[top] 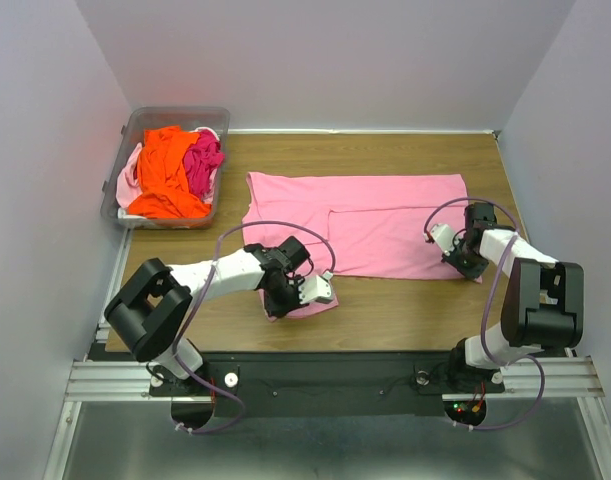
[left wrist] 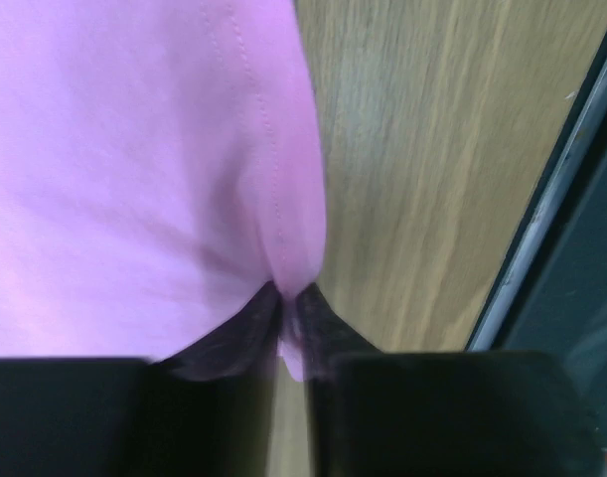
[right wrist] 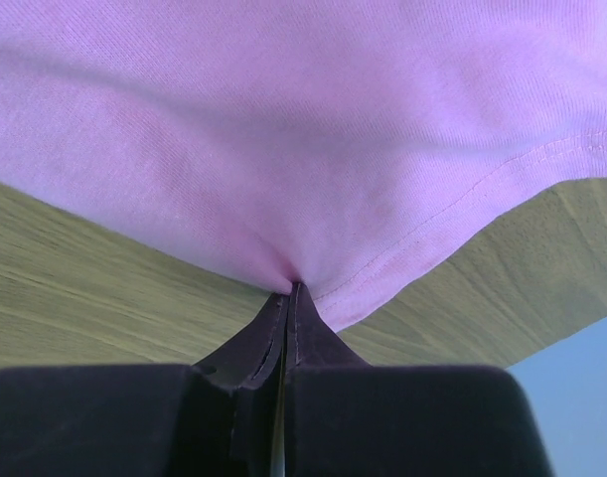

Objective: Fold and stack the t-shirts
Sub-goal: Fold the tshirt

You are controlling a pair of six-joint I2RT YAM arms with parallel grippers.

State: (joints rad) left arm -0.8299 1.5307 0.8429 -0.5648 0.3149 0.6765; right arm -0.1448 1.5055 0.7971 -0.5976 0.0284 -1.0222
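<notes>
2 grippers pinch the light pink t-shirt spread on the table: left gripper at its near-left corner, right gripper at its near-right hem.

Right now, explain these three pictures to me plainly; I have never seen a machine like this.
The large picture looks down from above on a wooden table with two robot arms bolted at its near edge. Each arm ends in a two-finger gripper. The other two pictures come from small cameras on the wrists, looking past the dark fingers.

A light pink t-shirt lies spread on the table. The left gripper pinches the shirt's near-left hem, and the right gripper pinches its near-right corner. Both sets of fingers are closed on the cloth.

At the far left stands a clear plastic bin holding more crumpled shirts: an orange one, a hot pink one and a pale pink one.
</notes>
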